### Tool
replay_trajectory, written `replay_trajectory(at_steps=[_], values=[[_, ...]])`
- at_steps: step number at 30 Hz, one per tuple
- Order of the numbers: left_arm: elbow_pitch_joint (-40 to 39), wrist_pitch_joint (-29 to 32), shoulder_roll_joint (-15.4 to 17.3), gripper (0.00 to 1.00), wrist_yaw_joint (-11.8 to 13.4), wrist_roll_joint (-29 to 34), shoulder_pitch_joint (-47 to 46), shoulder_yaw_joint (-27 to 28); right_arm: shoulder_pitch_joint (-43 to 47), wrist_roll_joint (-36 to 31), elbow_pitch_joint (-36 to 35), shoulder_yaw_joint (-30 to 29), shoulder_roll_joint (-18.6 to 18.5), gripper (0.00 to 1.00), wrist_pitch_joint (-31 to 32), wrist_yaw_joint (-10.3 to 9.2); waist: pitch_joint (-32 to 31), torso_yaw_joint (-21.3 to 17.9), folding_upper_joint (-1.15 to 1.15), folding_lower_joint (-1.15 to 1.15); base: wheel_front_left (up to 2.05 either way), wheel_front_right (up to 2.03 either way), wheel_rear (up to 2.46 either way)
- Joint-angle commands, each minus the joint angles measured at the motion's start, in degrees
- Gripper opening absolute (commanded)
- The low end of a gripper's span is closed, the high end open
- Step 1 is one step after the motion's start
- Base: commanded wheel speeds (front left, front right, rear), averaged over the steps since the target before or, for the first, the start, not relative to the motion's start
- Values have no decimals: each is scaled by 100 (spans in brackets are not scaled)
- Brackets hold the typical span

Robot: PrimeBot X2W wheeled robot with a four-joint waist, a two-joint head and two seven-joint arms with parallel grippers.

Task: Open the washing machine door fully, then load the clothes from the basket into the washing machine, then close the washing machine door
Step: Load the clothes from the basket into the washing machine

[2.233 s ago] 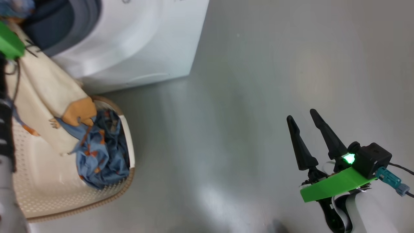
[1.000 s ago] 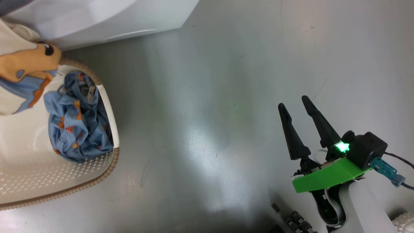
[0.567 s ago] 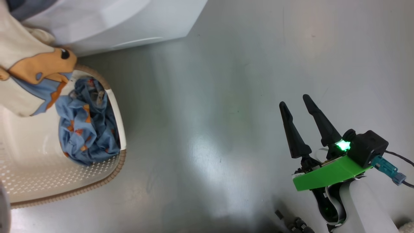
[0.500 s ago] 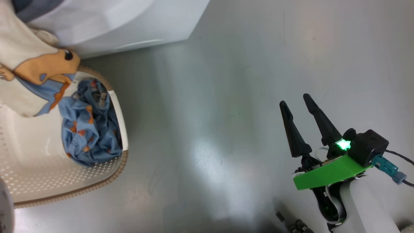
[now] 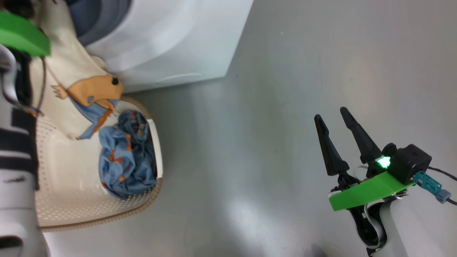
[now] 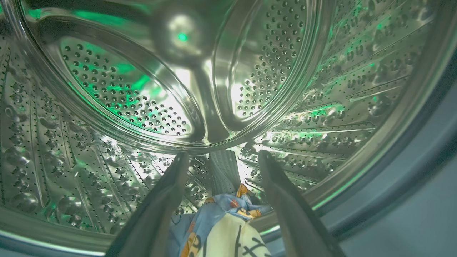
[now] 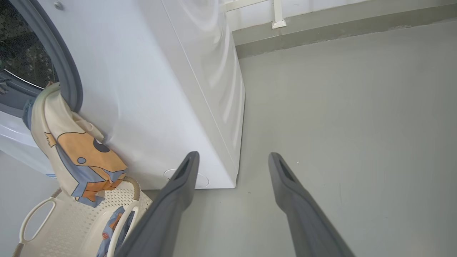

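Note:
The white washing machine (image 5: 171,43) stands at the top left; its door is out of view. My left gripper (image 6: 223,155) is inside the perforated steel drum (image 6: 142,89), open. Blue and cream cloth (image 6: 228,228) lies low between its fingers. A cream garment with an orange print (image 5: 71,67) hangs from the drum mouth, past the grey rubber ring (image 7: 60,53), down over the basket (image 5: 71,200). A crumpled blue piece (image 5: 125,160) lies in the basket's right end. My right gripper (image 5: 331,114) hovers open over the floor, far to the right.
My pale left forearm (image 5: 14,178) runs up the left edge beside the basket. Grey floor (image 5: 250,142) spreads between the basket and the right gripper. A wall base (image 7: 321,28) runs behind the machine.
The head camera swung away and back. The cream garment's lower end now hangs higher against the basket rim than 2.2 s ago. The right gripper has stayed open in place.

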Motion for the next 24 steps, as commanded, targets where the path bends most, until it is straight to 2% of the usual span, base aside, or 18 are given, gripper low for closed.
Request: replay_trajectory(at_steps=[1,11,24], values=[[-188,-29,227,100,-22,-36,228,107,247,47,-88,102,-32,100,-28,16,-436,236,0,0,0,0,0],[-1093,-29,40,100,-71,-157,1679,382,459,44,-53,194,-48,100,-28,16,-1088,449,0,0,0,0,0],[-2615,-29,-303,100,13,-127,3661,812,526,56,-99,298,-87,100,-28,16,-1201,503,0,0,0,0,0]])
